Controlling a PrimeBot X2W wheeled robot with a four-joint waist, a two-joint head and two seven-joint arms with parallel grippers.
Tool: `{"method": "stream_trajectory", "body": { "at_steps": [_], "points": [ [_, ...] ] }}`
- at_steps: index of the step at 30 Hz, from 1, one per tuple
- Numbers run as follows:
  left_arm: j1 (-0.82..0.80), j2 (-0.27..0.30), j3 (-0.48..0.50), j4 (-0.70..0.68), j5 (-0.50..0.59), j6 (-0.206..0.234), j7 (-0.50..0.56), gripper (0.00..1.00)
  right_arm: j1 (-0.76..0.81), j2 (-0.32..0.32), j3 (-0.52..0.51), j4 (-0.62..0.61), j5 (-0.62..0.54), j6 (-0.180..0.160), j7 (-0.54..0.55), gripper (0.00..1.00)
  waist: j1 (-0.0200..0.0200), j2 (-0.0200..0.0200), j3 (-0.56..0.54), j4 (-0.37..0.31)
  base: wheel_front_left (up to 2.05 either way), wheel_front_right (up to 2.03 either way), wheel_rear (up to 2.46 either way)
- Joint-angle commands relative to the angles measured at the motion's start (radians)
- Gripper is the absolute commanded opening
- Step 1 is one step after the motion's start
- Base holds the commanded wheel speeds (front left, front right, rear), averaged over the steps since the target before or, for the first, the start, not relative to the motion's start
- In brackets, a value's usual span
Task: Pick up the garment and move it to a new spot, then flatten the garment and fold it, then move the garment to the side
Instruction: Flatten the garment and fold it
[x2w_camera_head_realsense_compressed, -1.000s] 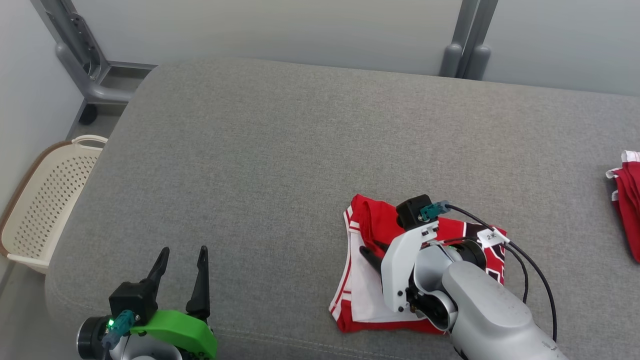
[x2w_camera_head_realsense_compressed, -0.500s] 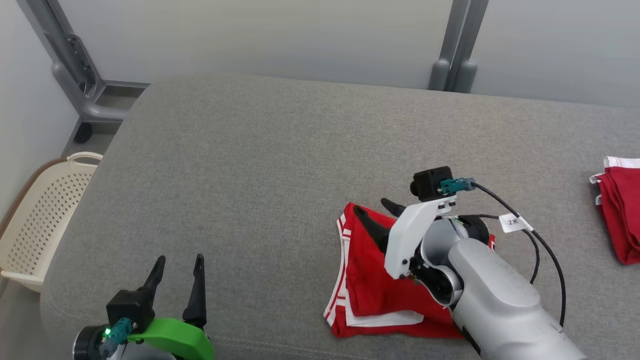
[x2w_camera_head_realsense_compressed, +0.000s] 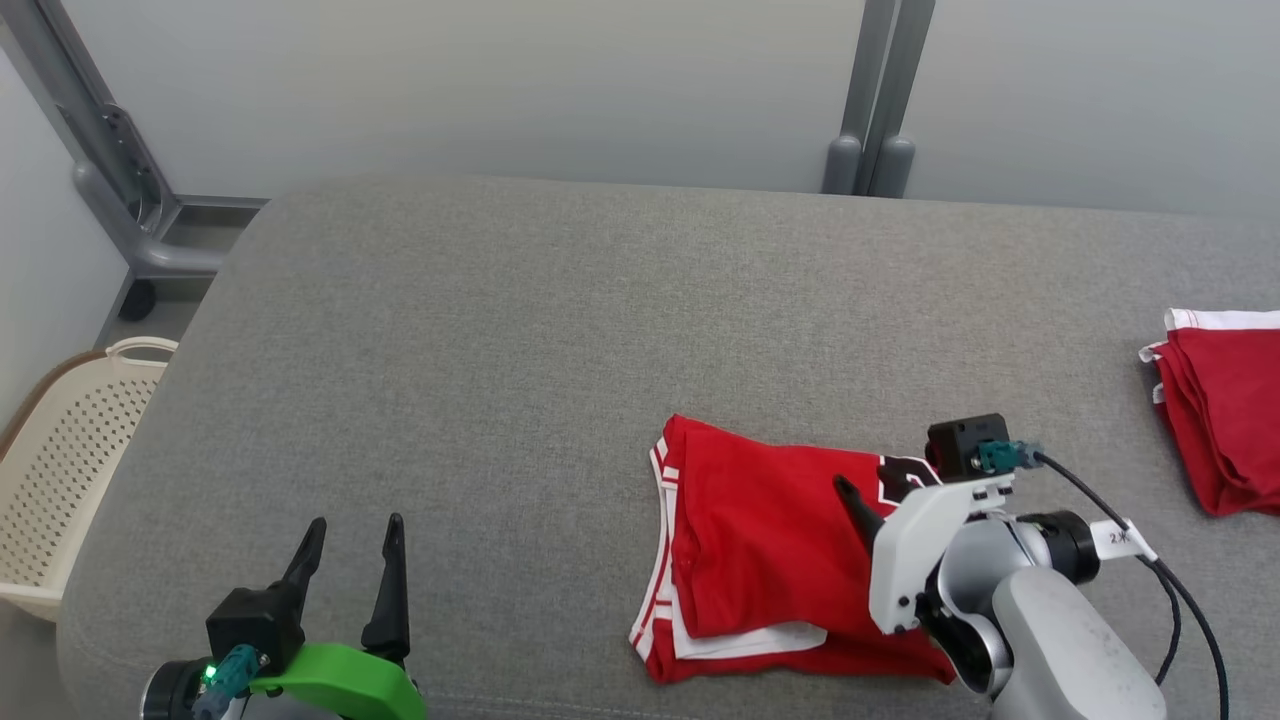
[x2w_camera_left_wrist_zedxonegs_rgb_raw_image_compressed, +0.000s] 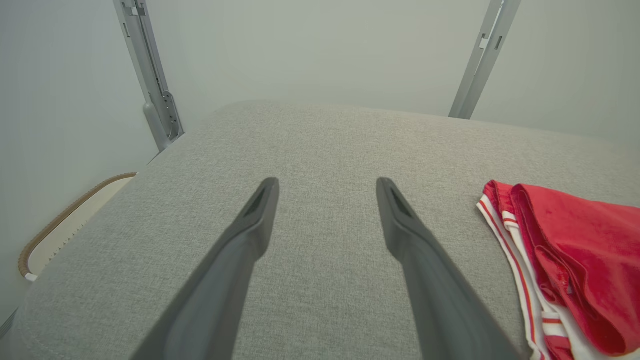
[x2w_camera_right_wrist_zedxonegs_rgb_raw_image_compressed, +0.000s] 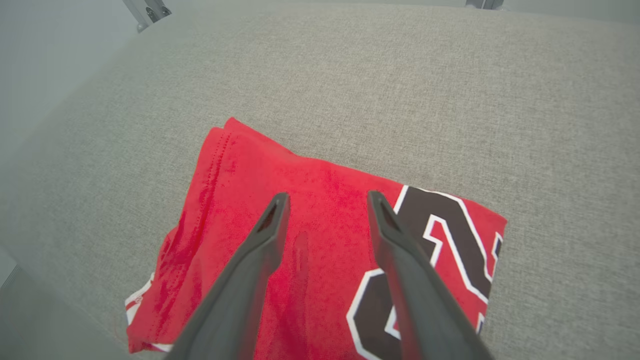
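Right wrist view: the right gripper (x2w_camera_right_wrist_zedxonegs_rgb_raw_image_compressed: 327, 196), fingers spread and empty, hangs over the folded red garment (x2w_camera_right_wrist_zedxonegs_rgb_raw_image_compressed: 250, 165), which lies near the front edge of the grey cushion (x2w_camera_right_wrist_zedxonegs_rgb_raw_image_compressed: 400, 75). The left gripper (x2w_camera_head_realsense_compressed: 357, 522), also spread and empty, sits well apart. Soft, light and limp, the garment would likely unfold if pinched by one layer, so grip all layers at a folded edge. Farther right lies another red pile (x2w_camera_head_realsense_compressed: 1225, 400).

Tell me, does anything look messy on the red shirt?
A little. The folded red fabric jersey on the grey padded surface has a white layer poking out under its near left corner, so the edges do not line up. Nothing looks torn.
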Motion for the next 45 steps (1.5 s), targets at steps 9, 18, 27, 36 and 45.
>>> {"method": "stream_trajectory", "body": {
  "at_steps": [9,18,27,36,45],
  "points": [
    [-0.029,-0.003,0.004,0.000,-0.001,-0.007,-0.005,1.00,0.133,0.011,-0.039,-0.127,-0.097,0.000,0.045,0.00,0.0000,0.0000,0.048,0.006,0.00,0.00,0.00],
    [-0.048,-0.011,0.003,0.011,0.004,-0.014,-0.007,1.00,0.140,0.017,0.062,-0.090,-0.095,0.000,0.019,0.00,0.0000,0.0000,0.075,0.037,0.00,0.00,0.00],
    [-0.062,-0.022,0.014,0.029,0.007,-0.025,-0.007,1.00,0.092,0.017,0.148,-0.028,-0.078,0.000,-0.008,0.00,0.0000,0.0000,0.104,0.060,0.00,0.00,0.00],
    [-0.072,-0.034,0.022,0.037,0.015,-0.034,-0.008,1.00,0.051,0.017,0.259,0.000,-0.040,0.000,-0.010,0.00,0.0000,0.0000,0.112,0.075,0.00,0.00,0.00],
    [-0.048,-0.040,0.036,0.038,0.027,-0.038,-0.008,1.00,0.034,0.017,0.377,0.000,0.026,0.000,-0.027,0.00,0.0000,0.0000,0.094,0.075,0.00,0.00,0.00]
  ]
}}
